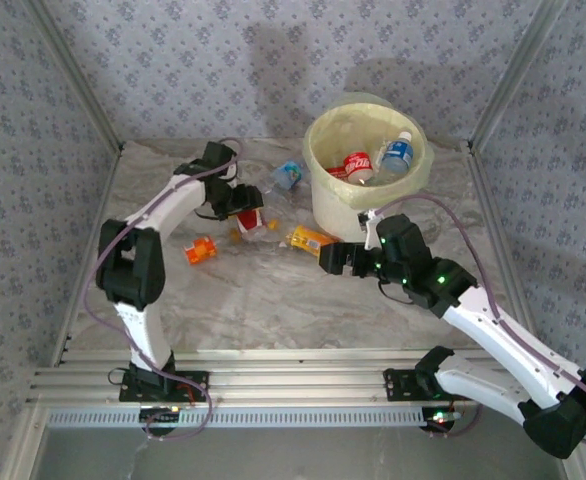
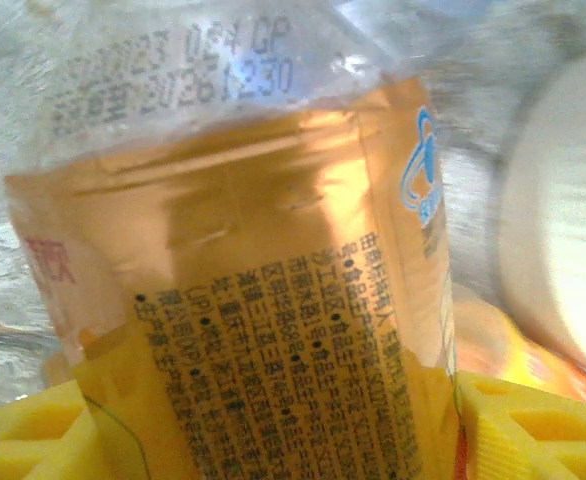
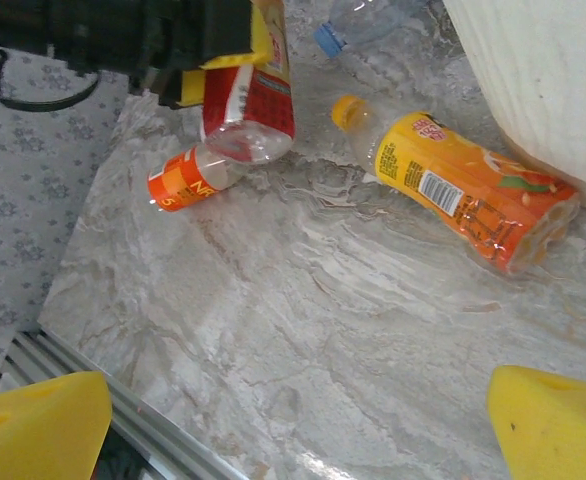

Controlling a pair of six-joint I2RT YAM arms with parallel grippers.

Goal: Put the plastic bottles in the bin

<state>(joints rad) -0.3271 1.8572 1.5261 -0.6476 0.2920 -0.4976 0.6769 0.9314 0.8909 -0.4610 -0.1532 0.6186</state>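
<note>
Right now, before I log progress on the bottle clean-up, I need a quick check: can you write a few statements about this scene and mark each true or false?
1. The bin has at least two bottles inside it. True: a red-label bottle and a blue-label bottle lie in it.
2. The right tool is gripping the orange bottle. False: that tool is open and empty, and the orange bottle lies on the table beside the bin.
3. The left tool has the red-labelled bottle between its pads. True.
4. The bin is tipped on its side. False: it stands upright.
5. A blue-capped bottle lies on the table near the bin. True.
</note>
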